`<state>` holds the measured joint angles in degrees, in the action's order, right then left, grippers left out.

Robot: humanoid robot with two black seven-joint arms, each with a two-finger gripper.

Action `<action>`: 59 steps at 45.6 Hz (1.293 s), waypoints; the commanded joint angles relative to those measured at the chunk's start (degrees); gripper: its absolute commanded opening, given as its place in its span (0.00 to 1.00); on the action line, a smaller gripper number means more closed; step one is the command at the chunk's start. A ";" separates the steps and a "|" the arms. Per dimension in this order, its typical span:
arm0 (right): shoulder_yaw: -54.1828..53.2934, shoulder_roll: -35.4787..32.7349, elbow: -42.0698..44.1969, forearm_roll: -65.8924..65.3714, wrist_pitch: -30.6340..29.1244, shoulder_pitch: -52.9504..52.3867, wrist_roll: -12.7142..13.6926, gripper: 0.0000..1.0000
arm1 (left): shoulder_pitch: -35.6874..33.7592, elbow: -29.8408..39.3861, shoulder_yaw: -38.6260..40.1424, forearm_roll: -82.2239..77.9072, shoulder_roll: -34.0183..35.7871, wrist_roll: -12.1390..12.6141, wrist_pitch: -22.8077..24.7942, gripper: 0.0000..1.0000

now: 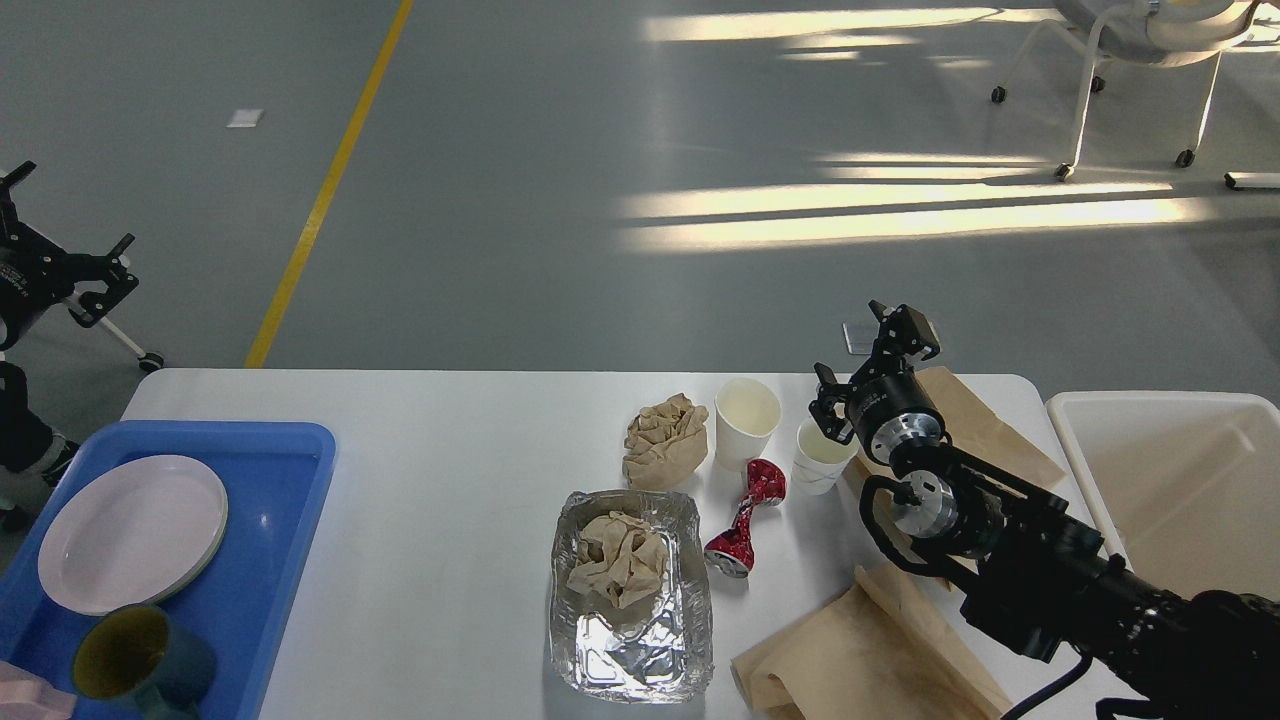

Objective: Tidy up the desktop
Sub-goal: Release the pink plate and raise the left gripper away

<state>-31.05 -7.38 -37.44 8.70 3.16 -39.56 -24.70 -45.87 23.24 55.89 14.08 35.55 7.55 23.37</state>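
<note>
Head view: right arm (1000,520) outstretched over desktop (420,480), jaws parted.

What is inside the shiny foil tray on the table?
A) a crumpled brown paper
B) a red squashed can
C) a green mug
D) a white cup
A: a crumpled brown paper lies inside the foil tray, while the red squashed can lies outside it on the desktop, just to its right.
</note>
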 commanded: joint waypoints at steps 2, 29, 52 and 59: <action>0.03 0.00 0.00 0.00 0.00 0.00 0.00 1.00 | 2.98 0.05 11.69 -0.02 -4.79 0.01 0.01 0.96; 0.03 0.00 0.00 0.00 0.00 0.00 0.00 1.00 | 2.46 0.05 11.78 -0.20 -5.94 -1.75 -0.08 0.96; -0.06 0.00 0.00 0.00 0.00 0.00 0.00 1.00 | 3.07 -0.04 11.70 -0.28 -9.54 -2.54 -0.08 0.96; -0.06 0.00 0.00 0.00 0.00 0.00 0.00 1.00 | 3.25 0.05 11.78 -0.37 -10.24 -2.54 -0.08 0.96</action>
<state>-31.11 -7.38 -37.46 8.70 3.16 -39.56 -24.70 -42.76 23.21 67.59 13.80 25.86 5.02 23.33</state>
